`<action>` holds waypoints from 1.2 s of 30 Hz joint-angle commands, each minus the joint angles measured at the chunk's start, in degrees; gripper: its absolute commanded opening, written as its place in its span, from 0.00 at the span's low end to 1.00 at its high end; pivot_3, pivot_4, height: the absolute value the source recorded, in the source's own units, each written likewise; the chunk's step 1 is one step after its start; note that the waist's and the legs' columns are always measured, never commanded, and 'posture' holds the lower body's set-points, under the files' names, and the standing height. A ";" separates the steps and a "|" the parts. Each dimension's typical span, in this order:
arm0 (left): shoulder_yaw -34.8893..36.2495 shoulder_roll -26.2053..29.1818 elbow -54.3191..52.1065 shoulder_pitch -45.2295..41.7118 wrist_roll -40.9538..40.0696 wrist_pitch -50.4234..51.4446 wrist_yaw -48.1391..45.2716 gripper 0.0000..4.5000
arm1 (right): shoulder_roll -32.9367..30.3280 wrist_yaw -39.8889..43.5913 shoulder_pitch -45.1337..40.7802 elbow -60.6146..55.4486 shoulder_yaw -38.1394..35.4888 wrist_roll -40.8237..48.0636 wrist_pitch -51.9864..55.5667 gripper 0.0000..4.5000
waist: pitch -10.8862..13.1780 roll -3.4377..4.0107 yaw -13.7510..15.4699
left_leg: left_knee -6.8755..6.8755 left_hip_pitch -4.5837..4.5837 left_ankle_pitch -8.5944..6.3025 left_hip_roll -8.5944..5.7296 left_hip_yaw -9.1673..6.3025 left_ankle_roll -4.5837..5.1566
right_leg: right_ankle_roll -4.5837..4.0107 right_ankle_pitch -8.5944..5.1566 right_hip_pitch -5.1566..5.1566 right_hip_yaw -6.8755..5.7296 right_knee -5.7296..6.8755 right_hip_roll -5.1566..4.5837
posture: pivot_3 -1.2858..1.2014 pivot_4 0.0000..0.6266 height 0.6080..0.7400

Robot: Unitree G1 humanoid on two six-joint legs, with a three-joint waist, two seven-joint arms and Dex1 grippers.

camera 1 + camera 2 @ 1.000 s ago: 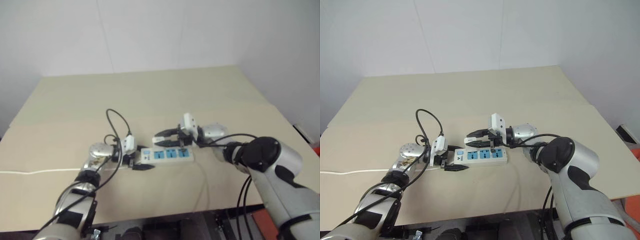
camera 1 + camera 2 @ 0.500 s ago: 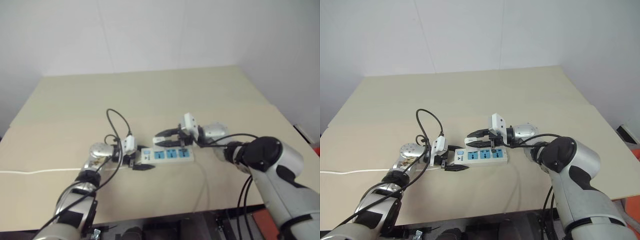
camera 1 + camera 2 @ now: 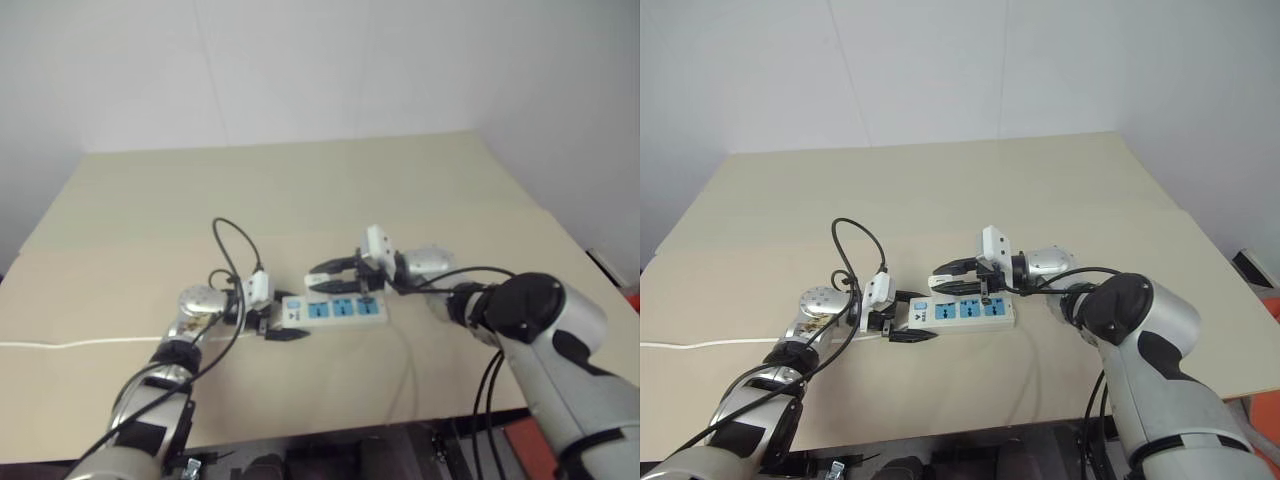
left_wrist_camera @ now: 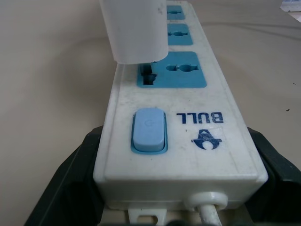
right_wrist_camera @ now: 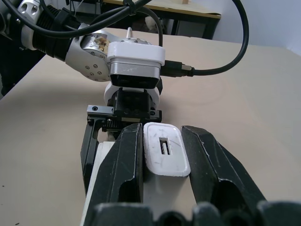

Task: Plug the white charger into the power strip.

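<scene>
Right tool: my 2 black fingers clamp the small white boxy charger, poised just above the first blue socket of the long white plastic power strip. Left tool: I grip the strip's switch end, flat on the beige bench.

Power strip on beige table
</scene>
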 commanded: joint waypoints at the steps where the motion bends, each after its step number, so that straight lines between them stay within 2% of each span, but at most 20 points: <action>1: -0.41 -0.14 0.04 -0.14 1.05 -1.04 0.54 0.79 | 0.42 -2.43 0.76 1.41 1.85 -0.85 0.59 0.25 | -0.01 -0.01 -0.06 | 0.00 0.02 0.00 0.00 0.00 0.00 | 0.00 0.00 0.01 0.00 0.00 0.00 | 0.52 0.24 1.00; 11: -0.46 0.01 -0.13 -0.16 1.20 -1.24 0.58 0.79 | -1.42 -1.46 -0.41 1.41 2.82 -2.14 -1.27 0.25 | -0.08 -0.09 -0.07 | 0.00 0.12 0.00 0.00 -0.01 0.00 | 0.00 0.00 0.10 0.02 0.01 0.01 | 0.52 0.24 1.00; 21: -0.43 -0.20 0.00 -0.23 1.20 -1.34 0.65 0.79 | -2.23 3.19 -3.03 1.41 1.08 -0.84 4.02 0.25 | -0.07 -0.10 0.14 | 0.00 -0.04 0.00 -0.03 -0.04 0.00 | 0.01 0.00 0.00 -0.01 -0.04 -0.03 | 0.52 0.24 1.00; 30: -0.44 -0.29 -0.46 0.29 1.13 -1.22 0.83 0.79 | -2.05 6.04 -7.58 1.41 2.18 0.82 17.38 0.25 | -0.07 -0.10 0.08 | 0.00 -0.05 -0.01 -0.03 -0.06 0.01 | 0.01 0.00 -0.03 -0.01 -0.03 -0.03 | 0.52 0.24 1.00; 36: -0.45 -0.23 -0.49 0.31 1.18 -1.17 0.90 0.79 | -1.57 3.28 -6.43 1.41 1.82 0.76 14.56 0.25 | -0.07 -0.10 0.09 | 0.00 -0.04 -0.01 -0.03 -0.06 0.01 | 0.01 0.00 -0.02 -0.01 -0.03 -0.03 | 0.52 0.24 1.00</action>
